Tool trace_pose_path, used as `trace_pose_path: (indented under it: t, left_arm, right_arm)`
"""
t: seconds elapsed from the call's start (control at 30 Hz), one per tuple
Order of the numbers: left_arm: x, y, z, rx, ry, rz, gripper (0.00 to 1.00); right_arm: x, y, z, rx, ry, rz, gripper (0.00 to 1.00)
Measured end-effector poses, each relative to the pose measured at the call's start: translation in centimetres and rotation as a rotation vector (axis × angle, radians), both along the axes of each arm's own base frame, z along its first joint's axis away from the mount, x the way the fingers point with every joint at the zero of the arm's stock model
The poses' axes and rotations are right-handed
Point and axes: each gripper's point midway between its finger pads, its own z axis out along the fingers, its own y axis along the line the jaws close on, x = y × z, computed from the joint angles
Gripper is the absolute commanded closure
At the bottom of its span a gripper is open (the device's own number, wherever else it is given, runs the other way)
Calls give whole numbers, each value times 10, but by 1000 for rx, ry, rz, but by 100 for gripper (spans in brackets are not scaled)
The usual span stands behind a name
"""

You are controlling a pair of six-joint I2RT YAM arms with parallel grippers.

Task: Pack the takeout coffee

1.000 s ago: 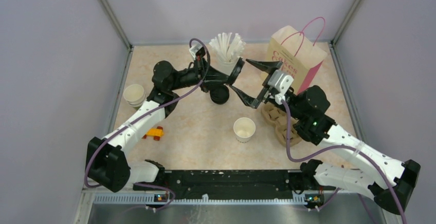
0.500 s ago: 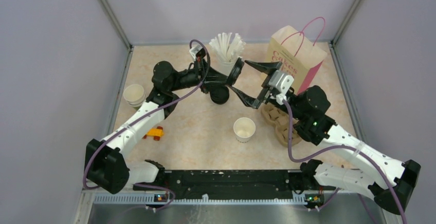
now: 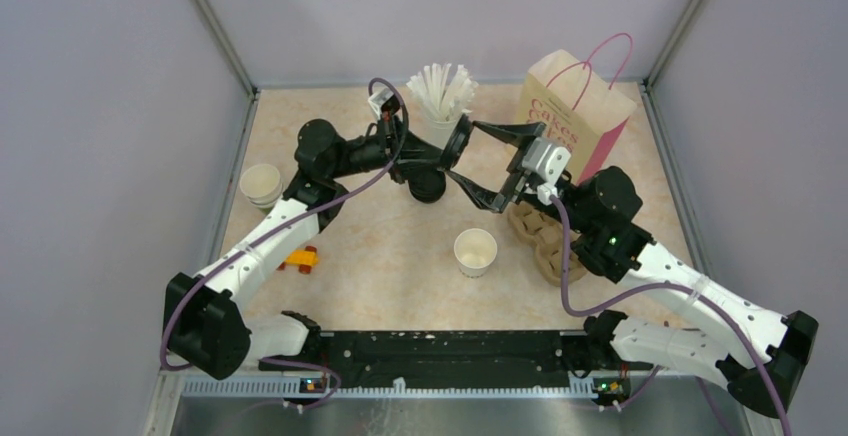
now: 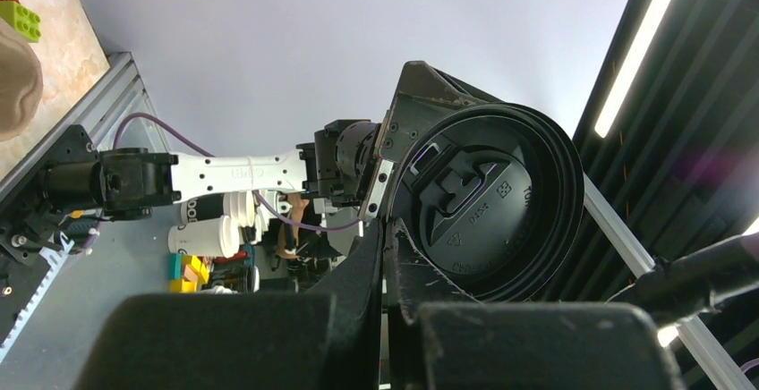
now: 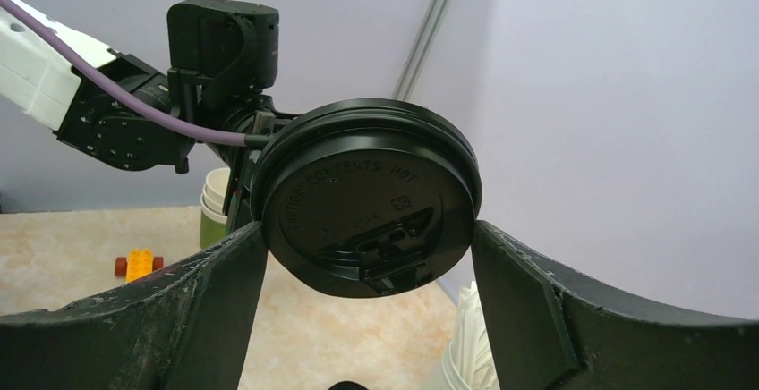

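The round black lid of the takeout coffee, with raised letters on top, stands on edge in the air beside the straws; we see the left gripper clamped on its rim, the right gripper spread apart around it

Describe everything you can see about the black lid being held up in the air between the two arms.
The black lid is a round disc of dark, slightly glossy plastic with a raised rim, a moulded sip tab and embossed lettering. It is off the table, turned on edge, with its top facing the right wrist camera. The left gripper is shut on its rim. The open fingers of the right gripper flank its two sides very closely; whether they touch it is unclear.
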Motion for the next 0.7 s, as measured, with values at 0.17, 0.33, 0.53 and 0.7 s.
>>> trace_pose_path:
  t: [0.17,0.33,0.53,0.7]
  left_arm:
    - [-1,0,-1,4,-7,1,69]
    - [-4,1,-5,32,-11,8,39]
    - [-2,6,-22,143,-24,81,1]
    - [22,18,-37,362,-96,245,1]
  right_arm:
    - [0,0,-1,0,4,0,19]
    - [7,-6,-1,31,61,-41,20]
    - [11,-29,-20,54,279,-124,25]
    - [6,-48,-46,44,567,-191,26]
